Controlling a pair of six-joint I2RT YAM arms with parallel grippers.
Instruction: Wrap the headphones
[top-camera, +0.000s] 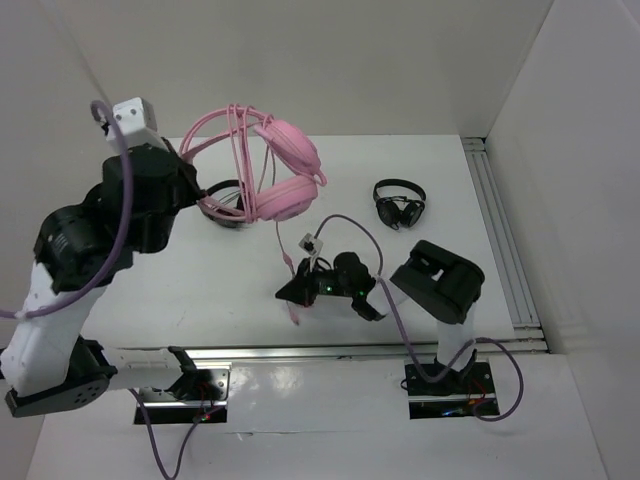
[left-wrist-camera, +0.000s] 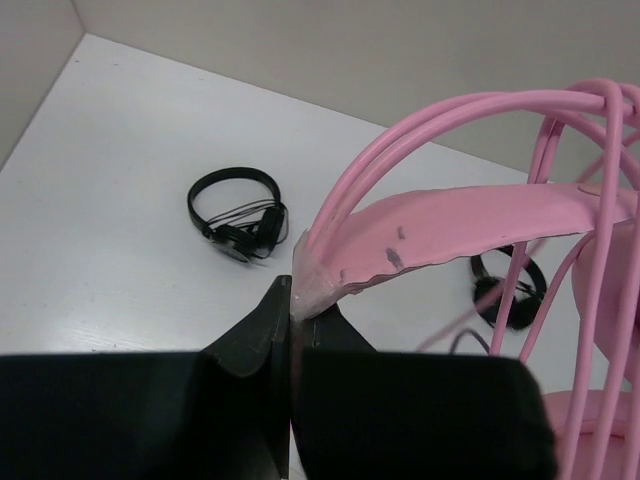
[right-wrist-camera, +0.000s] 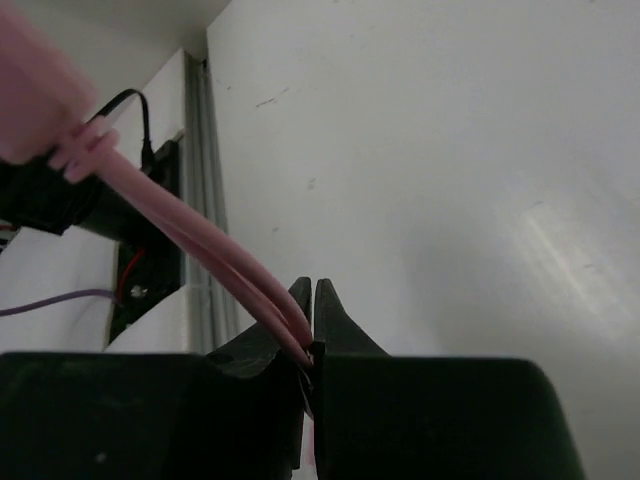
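The pink headphones (top-camera: 275, 170) hang in the air at the back left, with several loops of their pink cable over the headband. My left gripper (top-camera: 198, 190) is shut on the headband, which shows pinched between the jaws in the left wrist view (left-wrist-camera: 450, 225). A thin stretch of cable (top-camera: 283, 245) runs down to my right gripper (top-camera: 292, 293), low over the table's middle. In the right wrist view that gripper (right-wrist-camera: 313, 300) is shut on two strands of the cable (right-wrist-camera: 200, 240).
One small black headphones (top-camera: 400, 205) lies at the back right. Another (top-camera: 225, 200) lies under the lifted pink ones. Both show in the left wrist view (left-wrist-camera: 240, 215) (left-wrist-camera: 510, 290). A metal rail (top-camera: 500, 230) runs along the table's right edge. White walls close in the back and sides.
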